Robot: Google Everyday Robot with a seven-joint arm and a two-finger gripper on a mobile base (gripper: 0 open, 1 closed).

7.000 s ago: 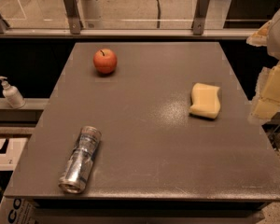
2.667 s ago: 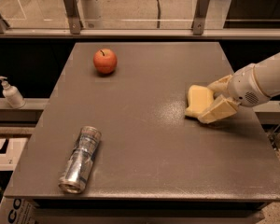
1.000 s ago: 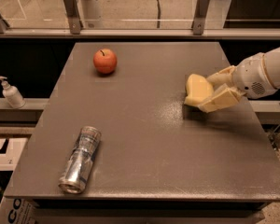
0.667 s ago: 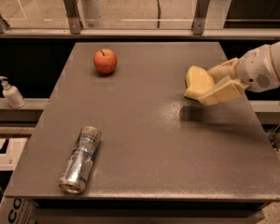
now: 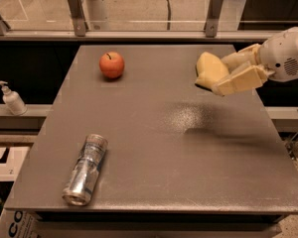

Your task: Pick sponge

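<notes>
The pale yellow sponge [image 5: 209, 69] is held between my gripper's [image 5: 219, 73] two pale yellow fingers [image 5: 238, 81], lifted well above the grey table [image 5: 154, 148] at its right side. Its shadow falls on the table below it. The gripper is shut on the sponge; the arm comes in from the right edge of the view. Part of the sponge is hidden by the fingers.
A red apple [image 5: 111, 65] stands at the back left of the table. A silver can [image 5: 85, 169] lies on its side at the front left. A soap dispenser [image 5: 12, 98] stands on a ledge to the left. A railing runs behind the table.
My gripper closed on the sponge where it lay at the table's right side and has lifted it steadily upward off the surface. The apple and can have not moved.
</notes>
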